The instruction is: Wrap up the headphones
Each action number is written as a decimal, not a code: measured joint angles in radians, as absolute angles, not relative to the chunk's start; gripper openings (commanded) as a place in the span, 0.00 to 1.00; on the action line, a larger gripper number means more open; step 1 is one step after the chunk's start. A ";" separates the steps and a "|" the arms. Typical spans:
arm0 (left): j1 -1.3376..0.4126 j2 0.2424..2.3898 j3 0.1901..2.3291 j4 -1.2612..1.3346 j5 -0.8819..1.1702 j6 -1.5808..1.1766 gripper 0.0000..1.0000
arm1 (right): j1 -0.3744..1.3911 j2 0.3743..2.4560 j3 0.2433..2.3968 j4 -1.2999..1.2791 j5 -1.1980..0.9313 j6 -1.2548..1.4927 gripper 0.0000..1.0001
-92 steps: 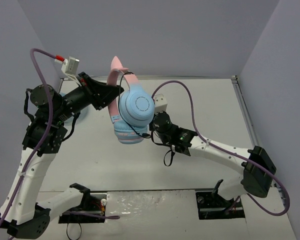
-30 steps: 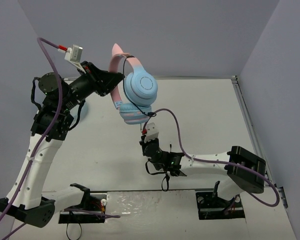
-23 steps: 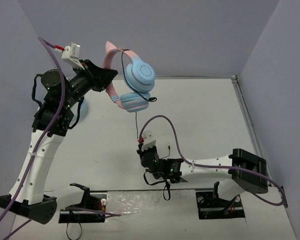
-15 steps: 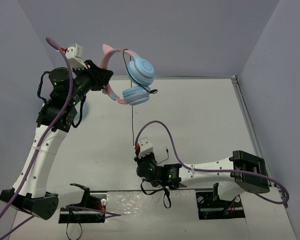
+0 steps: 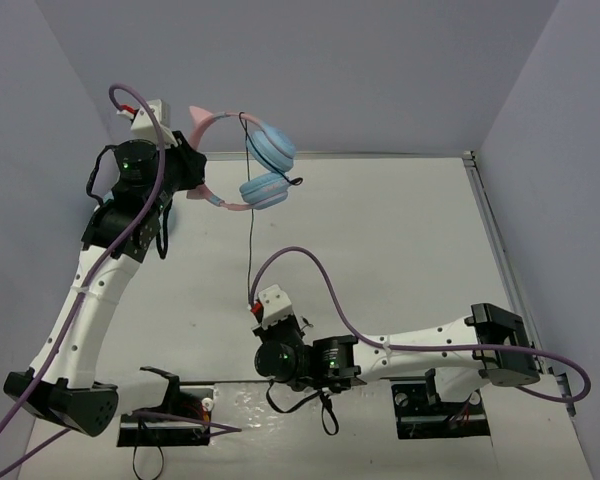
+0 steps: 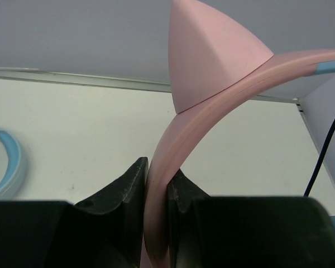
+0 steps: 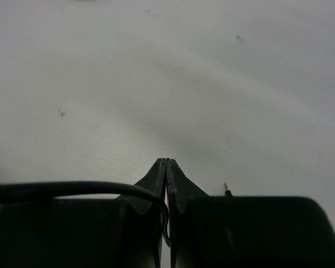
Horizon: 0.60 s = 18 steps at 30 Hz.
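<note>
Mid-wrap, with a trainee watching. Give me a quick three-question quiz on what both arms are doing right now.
1. True or false: the headphones are lying on the table.
2. What is the right pincer shut on? A) an ear cup B) the black cable C) the cat ear
3. Fill in: the left pincer grips the pink ____.
Key: 1 false, the left pincer holds them up in the air. 2 B. 3 headband.
</note>
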<state>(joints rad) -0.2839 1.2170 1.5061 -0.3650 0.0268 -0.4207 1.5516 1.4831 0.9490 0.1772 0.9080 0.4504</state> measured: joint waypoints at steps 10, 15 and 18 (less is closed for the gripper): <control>-0.285 1.265 1.454 -0.400 -0.063 -0.389 0.00 | 1.572 1.537 1.218 -0.083 1.004 0.425 0.00; -0.292 1.282 1.423 -0.423 -0.096 -0.383 0.00 | 1.573 1.562 1.322 -0.191 1.065 0.373 0.00; -0.302 1.284 1.409 -0.438 -0.114 -0.379 0.00 | 1.572 1.565 1.374 -0.238 1.110 0.328 0.00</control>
<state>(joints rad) -0.3021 1.2839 1.4085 -0.4381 -0.1143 -0.3788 1.5722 1.5654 1.3736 -0.2378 1.1096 0.3283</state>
